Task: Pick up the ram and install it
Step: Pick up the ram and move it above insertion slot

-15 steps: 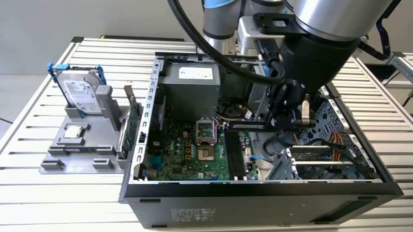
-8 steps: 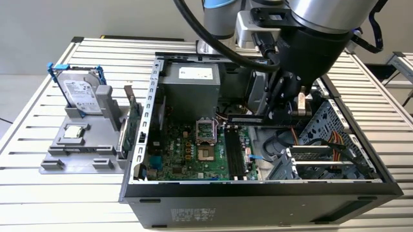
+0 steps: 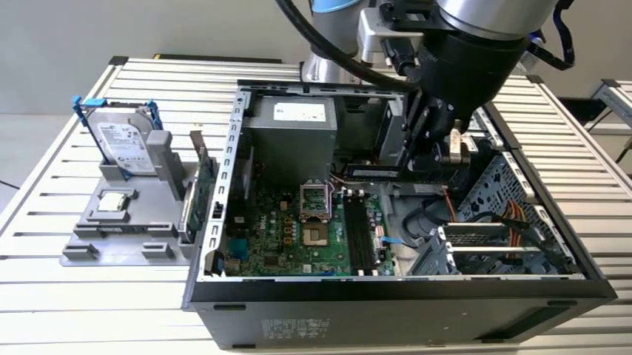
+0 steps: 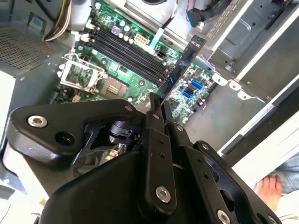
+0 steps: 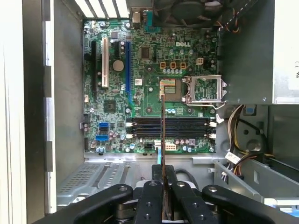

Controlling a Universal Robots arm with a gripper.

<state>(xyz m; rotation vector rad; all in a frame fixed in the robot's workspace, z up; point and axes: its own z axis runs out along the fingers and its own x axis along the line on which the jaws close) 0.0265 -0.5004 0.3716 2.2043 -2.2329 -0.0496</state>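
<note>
The ram [image 4: 180, 70] is pinched tight between the fingers [image 4: 153, 114] of the gripper [image 4: 159, 100] and sticks straight out from them. It hangs above the motherboard [image 5: 140, 84]. Its long side lies across the long black slots [image 5: 187, 127], not along them.

Exterior view overlooks case [image 3: 395, 318] from above; both wrist views share motherboard [image 5: 140, 100] [image 4: 140, 84].
</note>
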